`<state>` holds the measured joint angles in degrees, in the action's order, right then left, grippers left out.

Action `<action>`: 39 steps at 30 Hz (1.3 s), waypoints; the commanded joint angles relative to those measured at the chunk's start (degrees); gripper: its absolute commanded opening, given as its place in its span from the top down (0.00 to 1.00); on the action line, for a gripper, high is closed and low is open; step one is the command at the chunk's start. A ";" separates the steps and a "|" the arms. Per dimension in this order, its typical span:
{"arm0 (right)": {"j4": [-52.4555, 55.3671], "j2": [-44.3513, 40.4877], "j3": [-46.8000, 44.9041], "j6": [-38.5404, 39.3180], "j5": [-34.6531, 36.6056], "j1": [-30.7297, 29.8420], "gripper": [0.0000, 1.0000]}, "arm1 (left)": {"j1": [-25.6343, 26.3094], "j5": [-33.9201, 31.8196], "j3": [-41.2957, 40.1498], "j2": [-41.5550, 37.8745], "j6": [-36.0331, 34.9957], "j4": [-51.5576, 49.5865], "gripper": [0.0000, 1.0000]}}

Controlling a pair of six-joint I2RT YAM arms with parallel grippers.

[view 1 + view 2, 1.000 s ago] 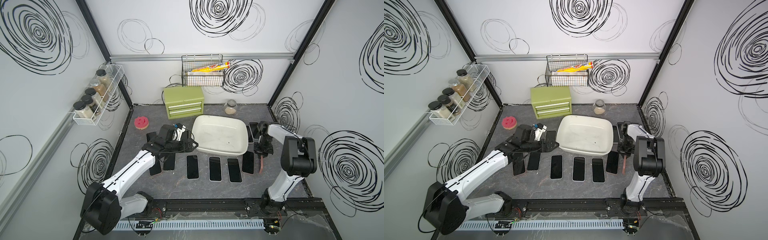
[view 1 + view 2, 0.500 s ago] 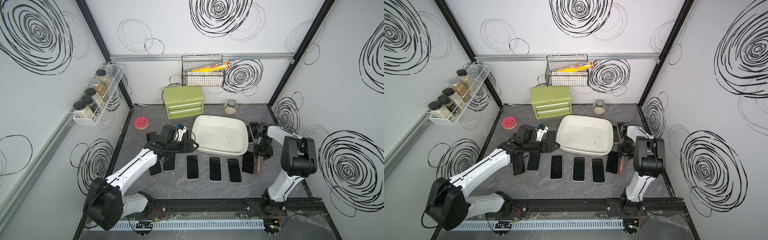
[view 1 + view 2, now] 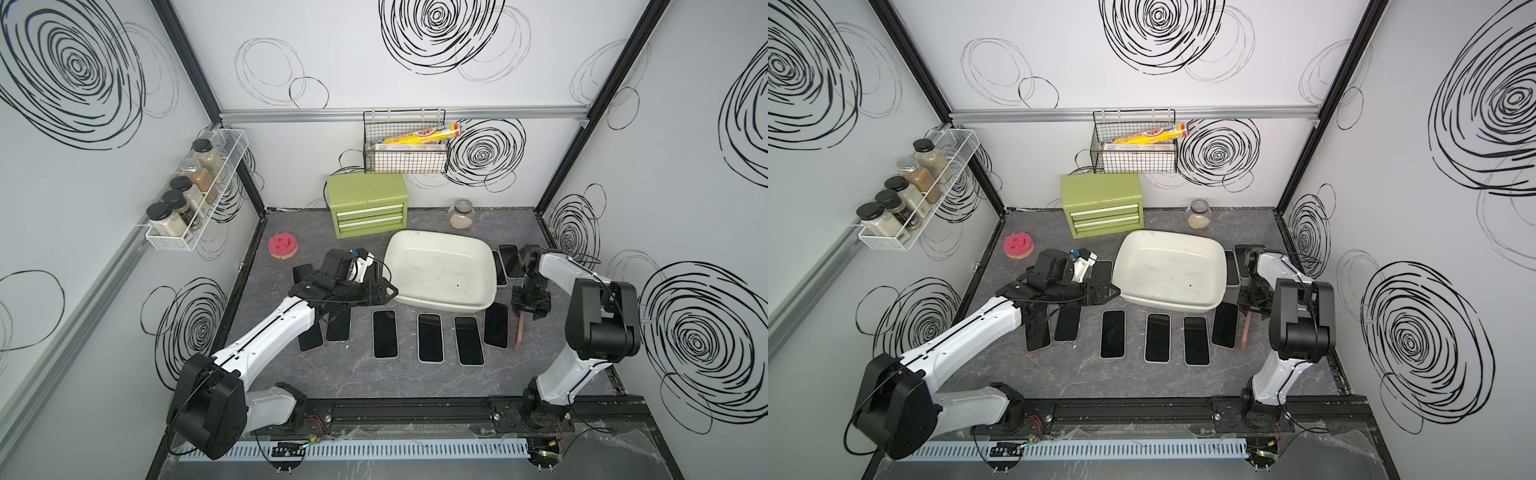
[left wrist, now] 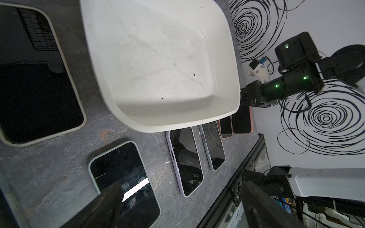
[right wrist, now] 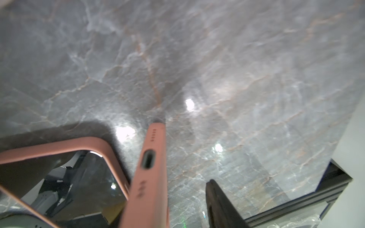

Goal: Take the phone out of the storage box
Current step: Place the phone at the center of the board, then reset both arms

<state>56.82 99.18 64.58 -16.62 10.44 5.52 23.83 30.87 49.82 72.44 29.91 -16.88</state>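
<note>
Beside the storage box, the pink phone is let go.
In both top views the box is empty, the right end effector has just loosened, and the phone stands on edge on the desk. Left wrist: the left end effector is wide and holds nothing. Right wrist: a finger is clear of the phone. The job looks done.

1. The storage box is a shallow white tub with rounded corners, a flared rim and a scuffed floor. It sits upright mid-counter.
2. The phone, in a pink case, stands on its thin edge just off the box's right front corner.
</note>
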 commanded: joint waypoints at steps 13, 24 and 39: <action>5.50 1.98 3.73 0.71 -1.23 4.31 0.52 | -0.58 1.08 1.86 1.28 -0.98 1.15 0.01; 8.68 -4.22 18.74 0.89 -3.76 4.03 0.42 | -0.63 4.48 1.93 -2.89 2.93 5.02 0.01; -41.69 -33.10 4.11 7.32 -19.02 -1.92 0.20 | -17.81 -14.68 14.29 -6.64 4.45 2.71 0.01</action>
<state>32.86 68.49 73.80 -10.98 -6.22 3.49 6.90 22.85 62.15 65.69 34.20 -16.49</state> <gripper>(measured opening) 0.800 0.991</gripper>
